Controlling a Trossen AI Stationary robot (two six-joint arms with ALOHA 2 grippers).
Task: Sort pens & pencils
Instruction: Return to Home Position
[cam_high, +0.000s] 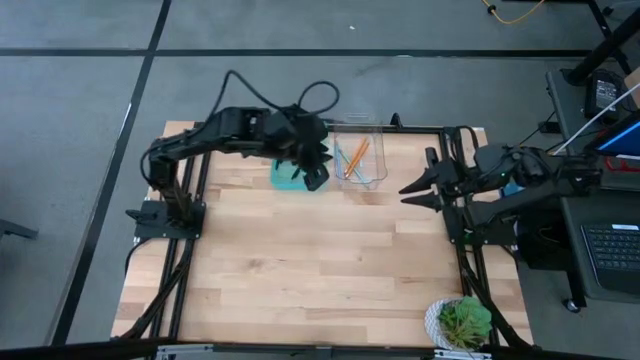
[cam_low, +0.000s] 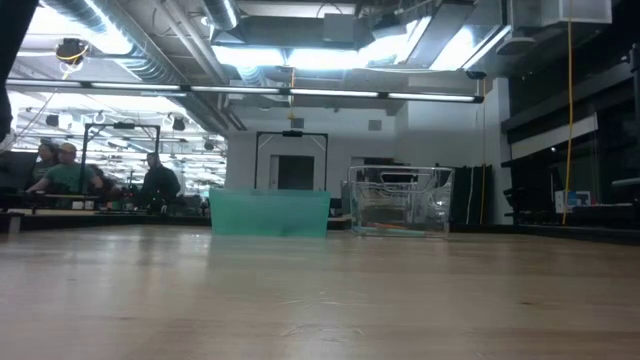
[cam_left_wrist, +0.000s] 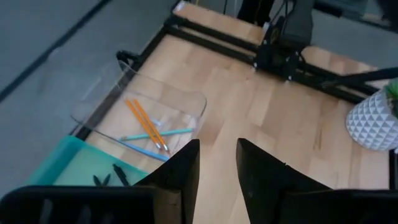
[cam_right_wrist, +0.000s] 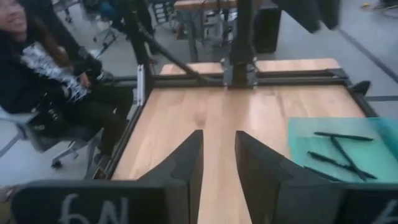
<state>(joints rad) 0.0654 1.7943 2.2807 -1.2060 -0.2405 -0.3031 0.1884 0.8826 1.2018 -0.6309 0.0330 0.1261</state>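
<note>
My left fingers (cam_left_wrist: 185, 171) stand apart, bare wood showing between them, nothing held. My left gripper (cam_left_wrist: 217, 143) hangs over the table (cam_high: 300, 270) just beside the two bins, which sit side by side along one edge. The pencils (cam_left_wrist: 149, 127), two orange and two light blue, lie crossed in the transparent bin (cam_left_wrist: 168, 87). Next to it, the teal bin (cam_left_wrist: 68, 165) holds the pens (cam_right_wrist: 341, 152), black sticks lying loose on its floor; I cannot count them all. My right gripper (cam_high: 408, 192) waits at the table's right side, well apart from both bins, its fingers spread and empty too. Beyond the table's frame, a person (cam_right_wrist: 56, 81) sits in a chair.
</note>
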